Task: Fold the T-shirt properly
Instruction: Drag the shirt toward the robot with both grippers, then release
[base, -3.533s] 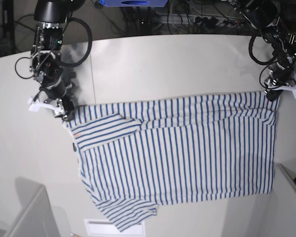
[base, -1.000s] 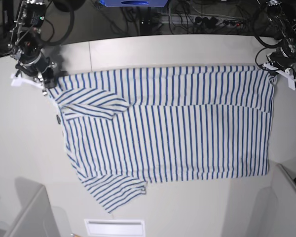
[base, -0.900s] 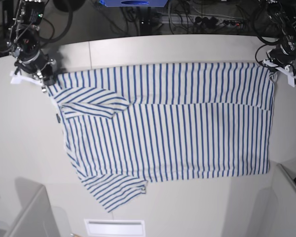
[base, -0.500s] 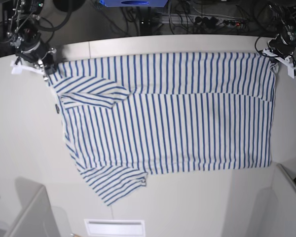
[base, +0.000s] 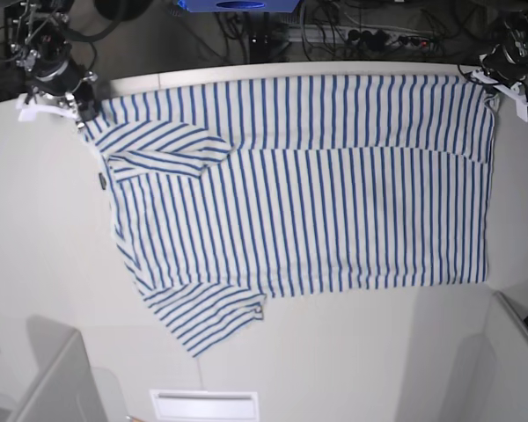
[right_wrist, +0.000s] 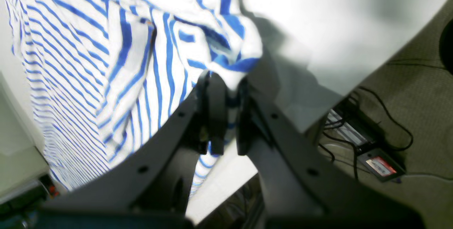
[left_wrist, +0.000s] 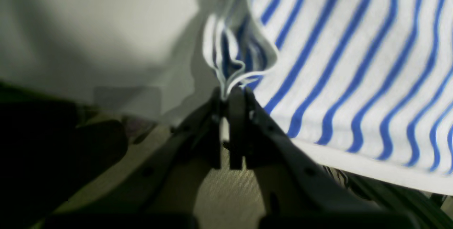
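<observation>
T-shirt (base: pixel 308 185) flat on table (base: pixel 44 264), both arms' jaws clamped on far corners, stretched apart.

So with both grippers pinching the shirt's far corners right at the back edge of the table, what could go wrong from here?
1. The T-shirt reaches the table rim, so its far edge could drop over.
2. The left gripper pinches only a thin bunch of hem, which may slip out.
3. One sleeve lies folded over the body near the right gripper, and that crease could get locked into the fold.
</observation>
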Tool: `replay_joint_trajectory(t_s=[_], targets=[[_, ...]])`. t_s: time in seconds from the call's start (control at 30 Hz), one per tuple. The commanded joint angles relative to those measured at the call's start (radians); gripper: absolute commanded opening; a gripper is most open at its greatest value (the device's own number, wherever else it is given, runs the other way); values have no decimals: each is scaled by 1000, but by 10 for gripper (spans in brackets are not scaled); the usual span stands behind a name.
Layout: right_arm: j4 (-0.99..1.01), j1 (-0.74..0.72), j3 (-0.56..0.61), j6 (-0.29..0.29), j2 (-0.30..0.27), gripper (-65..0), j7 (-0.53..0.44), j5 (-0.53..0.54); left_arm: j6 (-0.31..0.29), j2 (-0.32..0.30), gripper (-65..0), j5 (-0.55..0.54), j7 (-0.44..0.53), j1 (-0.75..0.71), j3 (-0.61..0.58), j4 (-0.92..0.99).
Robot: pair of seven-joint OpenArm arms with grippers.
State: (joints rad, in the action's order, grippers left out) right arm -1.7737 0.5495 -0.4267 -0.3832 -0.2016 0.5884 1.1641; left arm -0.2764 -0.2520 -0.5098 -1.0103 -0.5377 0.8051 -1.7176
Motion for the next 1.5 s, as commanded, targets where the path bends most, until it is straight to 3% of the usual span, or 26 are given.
replay_joint_trajectory(t_s=[0.0, 0.7, 0.97, 1.0, 1.17, 1.3, 1.47], targets=[[-16, 14, -13, 11, -16, -650, -21, 0, 7, -17, -650, 9, 12, -8, 23, -12], [-45, 82, -8, 11, -8, -650, -18, 3, 7, 1, -650, 9, 12, -26, 32, -19], [-45, 76, -14, 11, -8, -650, 26, 6, 7, 1, -648, 9, 12, -26, 41, -19], [-45, 77, -14, 11, -8, -650, 26, 6, 7, 1, -589, 9, 12, -26, 41, -19], [-87, 94, -27, 11, 8, -332, 18, 4, 7, 1, -323, 9, 12, -26, 47, -20], [-154, 97, -90, 11, 31, -303, 25, -2, 7, 3, -217, 3, 12, -20, 141, -20], [-153, 40, -83, 11, -25, -303, 26, -2, 7, -5, -193, 6, 6, 37, 247, -29]])
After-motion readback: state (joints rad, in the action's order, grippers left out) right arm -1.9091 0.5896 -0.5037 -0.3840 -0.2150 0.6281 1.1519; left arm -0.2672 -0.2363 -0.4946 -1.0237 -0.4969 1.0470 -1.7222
